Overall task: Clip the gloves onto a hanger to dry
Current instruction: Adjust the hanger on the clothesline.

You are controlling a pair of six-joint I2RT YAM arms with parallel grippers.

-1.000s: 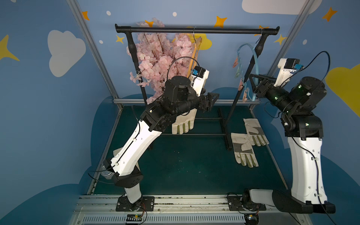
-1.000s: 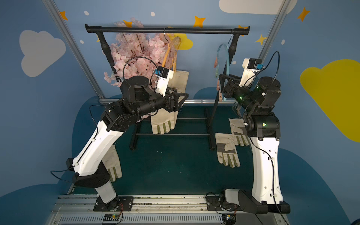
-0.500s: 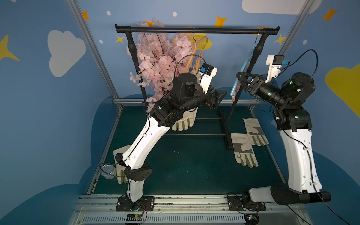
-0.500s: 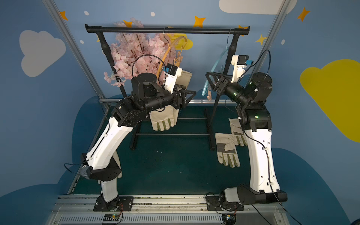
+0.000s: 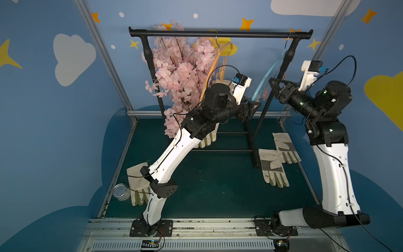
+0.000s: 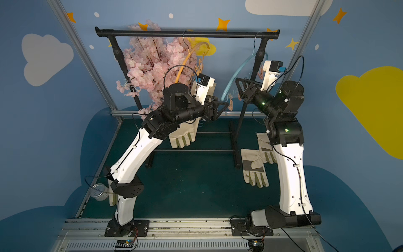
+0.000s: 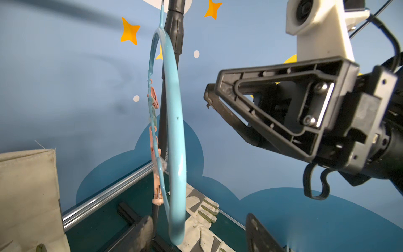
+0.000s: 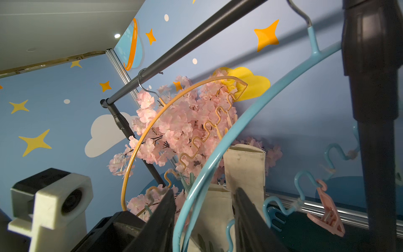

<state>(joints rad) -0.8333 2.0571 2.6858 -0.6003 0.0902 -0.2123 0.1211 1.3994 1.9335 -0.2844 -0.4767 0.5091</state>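
Gloves (image 5: 273, 168) unheld, action's up at the blue hanger (image 7: 174, 122).
Left hand (image 6: 225, 107) spread wide, hanger's lower end just beside it; right hand (image 6: 237, 81) parted too, empty, near the arc. Two gloves hang clipped on the orange hanger (image 6: 183, 65) behind the left arm (image 6: 130, 159); two lie on the surface (image 5: 218, 185) below the right hand, one (image 5: 136, 181) by the left arm's base.

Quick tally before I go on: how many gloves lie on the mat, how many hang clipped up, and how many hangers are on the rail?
Mat gloves: 3
Hanging gloves: 2
Hangers: 2, orange hanger and blue hanger
Total: 7
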